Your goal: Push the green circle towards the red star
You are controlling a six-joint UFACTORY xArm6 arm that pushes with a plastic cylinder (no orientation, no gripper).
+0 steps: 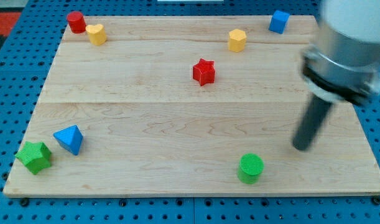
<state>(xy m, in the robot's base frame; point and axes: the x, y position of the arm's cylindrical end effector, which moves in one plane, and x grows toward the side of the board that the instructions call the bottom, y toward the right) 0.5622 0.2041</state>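
Observation:
The green circle (250, 168) stands near the board's bottom edge, right of centre. The red star (204, 71) lies in the upper middle of the board, well above and a little left of the green circle. My tip (300, 148) rests on the board to the right of the green circle and slightly above it, a short gap apart and not touching it. The rod rises from it up to the arm's blurred grey end at the view's upper right.
A red cylinder (76, 22) and a yellow block (96, 33) sit at the top left. A yellow hexagon (237, 40) and a blue cube (278, 21) sit at the top right. A blue triangle (69, 139) and a green star (34, 156) lie at the bottom left.

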